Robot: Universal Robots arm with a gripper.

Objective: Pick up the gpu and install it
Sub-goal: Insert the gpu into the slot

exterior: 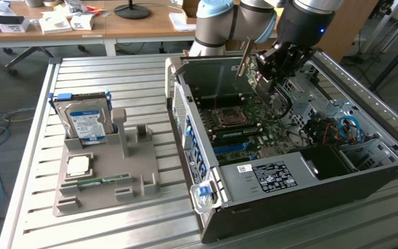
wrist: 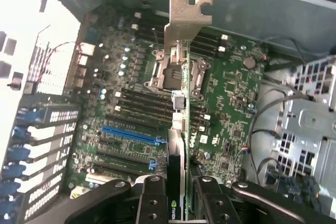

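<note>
Currently the claw [exterior: 267, 66] stands inside the open computer case [exterior: 365, 171], above the green main board [exterior: 251, 124]. Its two black fingers [wrist: 152, 203] are closed partway and pinch the thin body of the graphics card [exterior: 252, 65] between them.

Grip: the wrist view shows the card edge-on, running out from between the fingers and ending in its grey metal bracket [wrist: 186, 17]. A finger presses against each face, and the hold looks firm.

Position of the card: in the exterior view it is raised clear of the board and tilted, with the bracket end uppermost and close to the arm. It hangs over the part of the board beside the processor socket [exterior: 228, 116]. It is not seated in any slot. The blue slot [wrist: 128, 136] and the black slots alongside it lie uncovered to one side of the card.

Case: it lies on its side with the panel off, resting on a slatted metal table [exterior: 116, 67]. The boxed power unit [exterior: 275, 176] sits at the near end.

Other parts: on the exterior view's left of the case stands a grey holder [exterior: 109, 197]. In it a hard drive [exterior: 85, 122] stands upright, a processor chip [exterior: 78, 165] lies flat, and a green memory stick [exterior: 99, 181] lies lengthwise just beside the chip. All three are well apart from the claw.
</note>
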